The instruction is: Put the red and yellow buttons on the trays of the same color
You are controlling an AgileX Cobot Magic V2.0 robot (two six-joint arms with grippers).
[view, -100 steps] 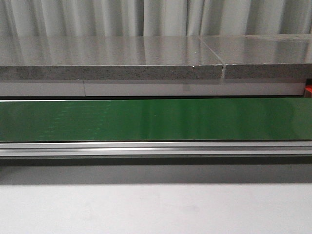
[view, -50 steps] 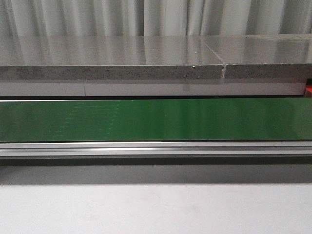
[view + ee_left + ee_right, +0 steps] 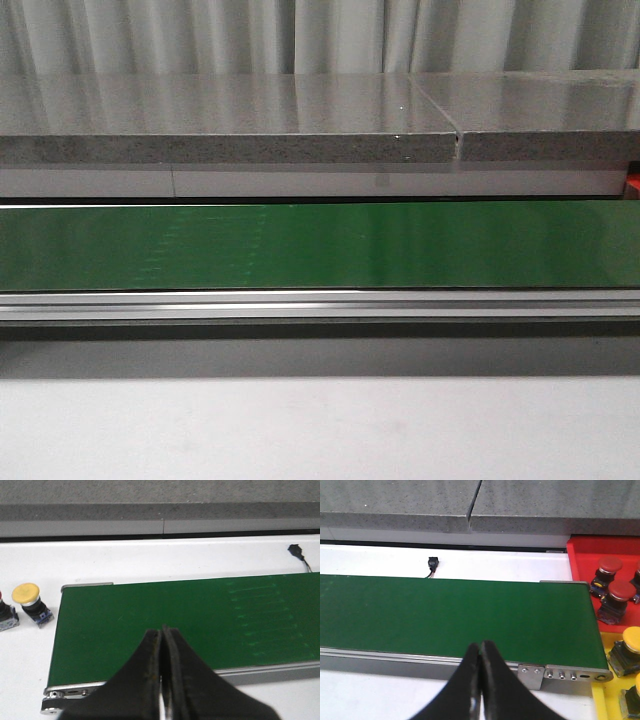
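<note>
Grey curtains [image 3: 320, 35] hang behind your green belt [image 3: 320, 245], which runs 9 to 3 o'clock. Only the wrist views show buttons: a yellow button [image 3: 27, 596] stands upright off the belt's end; red buttons [image 3: 620, 594] sit in the red tray [image 3: 580, 555]. Left hand [image 3: 162, 630] and right hand [image 3: 480, 645] are pressed together, empty.

Even, soft light overhead. The green belt [image 3: 320, 245] shows mild glare, with a dark shadow beneath its rail. Both close pincers blur.

Red-capped push button with black body [image 3: 5, 616]: cut by frame edge, cap barely showing. Flat yellow plastic tray [image 3: 610, 645] and flat red plastic tray [image 3: 600, 550]: cropped at frame edge. Front view: neither arm visible.
</note>
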